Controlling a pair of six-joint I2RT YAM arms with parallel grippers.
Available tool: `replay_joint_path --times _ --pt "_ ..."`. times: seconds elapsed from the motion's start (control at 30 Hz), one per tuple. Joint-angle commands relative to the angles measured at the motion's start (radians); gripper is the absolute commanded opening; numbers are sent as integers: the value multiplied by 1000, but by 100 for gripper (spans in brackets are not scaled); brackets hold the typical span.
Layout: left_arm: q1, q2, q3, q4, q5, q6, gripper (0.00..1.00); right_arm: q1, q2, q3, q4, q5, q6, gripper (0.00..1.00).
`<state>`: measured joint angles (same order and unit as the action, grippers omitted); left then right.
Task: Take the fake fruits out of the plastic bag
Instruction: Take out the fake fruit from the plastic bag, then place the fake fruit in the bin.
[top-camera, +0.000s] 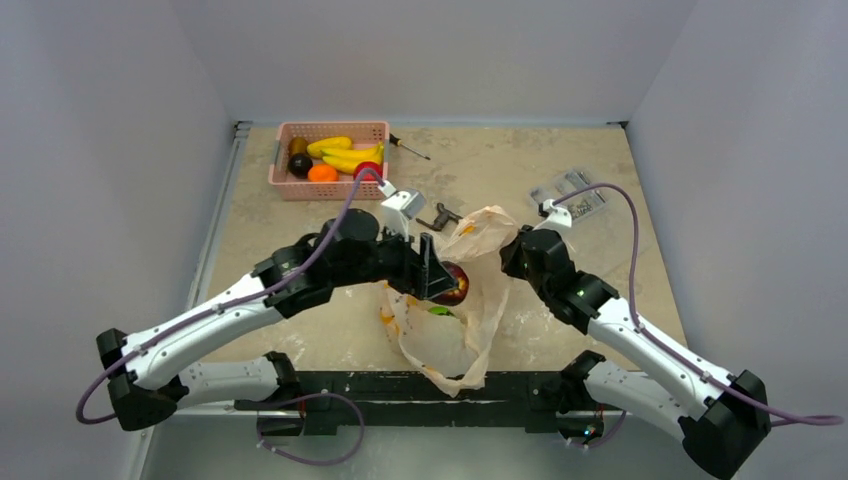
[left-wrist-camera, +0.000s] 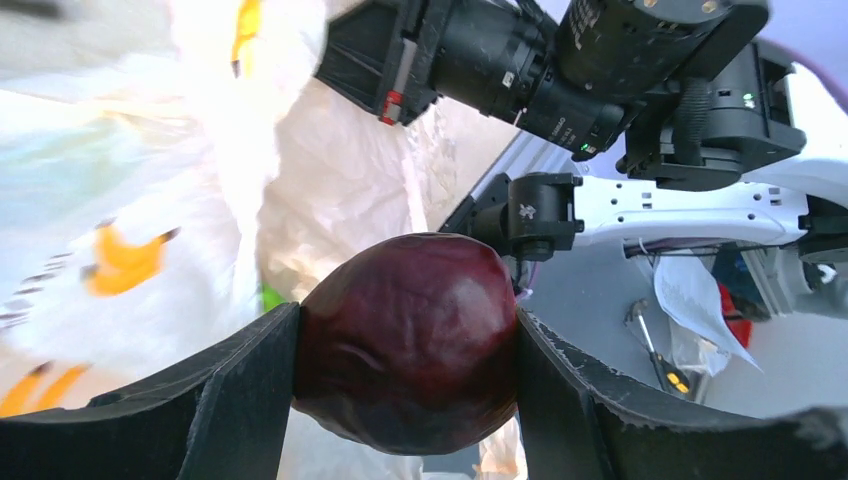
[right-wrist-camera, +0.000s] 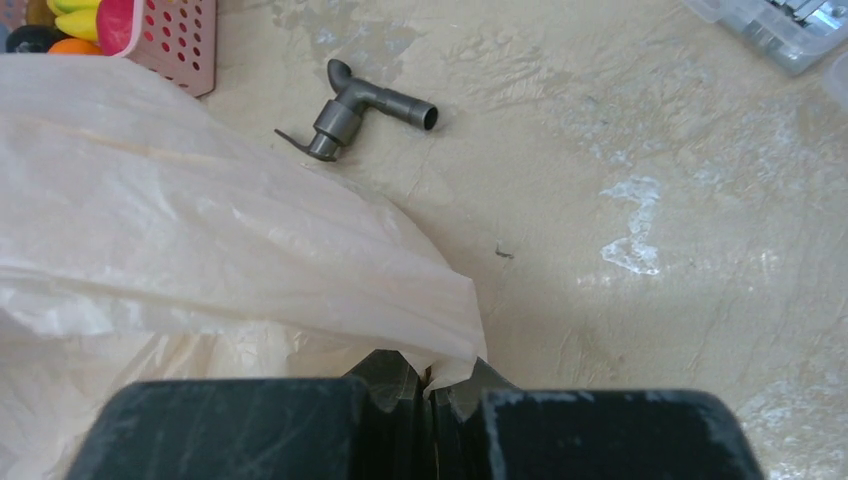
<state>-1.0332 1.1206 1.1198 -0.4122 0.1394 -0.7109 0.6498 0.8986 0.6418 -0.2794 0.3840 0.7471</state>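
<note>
- a large, thin, crinkly, translucent peach-beige plastic bag with orange printed marks lies crumpled on the mottled beige table. its lower end reaches the near table edge.
- a small patch of green shows at the bag's middle. too little shows to tell its shape.
- the left gripper is over the middle of the bag. its two black fingers press on opposite sides of a dark maroon round plastic fruit, which is held between them in the air above the bag.
- the right gripper is at the bag's upper right edge, jaws closed together and pinching a fold of the film.
- just beyond the bag's far end a grey metal elbow pipe fitting lies on the table.
- beyond the bag to the right lies a flat clear packet of small parts.
- well beyond the bag to the left, a pink perforated plastic basket holds a yellow banana bunch, an orange ball, a dark round fruit and a red piece.
- farthest from the bag lies a slim dark screwdriver.
</note>
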Motion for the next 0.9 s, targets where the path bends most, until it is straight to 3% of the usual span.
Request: replay_joint_path --times 0.0,0.17,0.23,0.33,0.4,0.5,0.6,0.77,0.87 --pt "70 -111 81 -159 -28 94 23 3 -2 52 4 83 -64 0" --pt "194 -138 174 -359 -146 194 23 3 22 69 14 85 -98 0" --pt "216 -137 206 -446 -280 225 23 2 24 63 25 87 -106 0" --pt "256 -168 179 -448 -442 264 23 3 25 53 41 86 -113 0" --pt "303 -185 139 -388 -522 298 24 3 30 45 52 80 -114 0" --pt "327 -161 79 -330 -755 353 26 4 45 36 79 69 -123 0" --pt "344 -114 -45 -161 -946 423 24 3 69 28 103 67 -133 0" --pt "465 18 -174 176 -932 457 21 3 112 18 139 60 -147 0" --pt "559 171 -118 276 -842 457 21 2 136 17 163 36 -146 0"
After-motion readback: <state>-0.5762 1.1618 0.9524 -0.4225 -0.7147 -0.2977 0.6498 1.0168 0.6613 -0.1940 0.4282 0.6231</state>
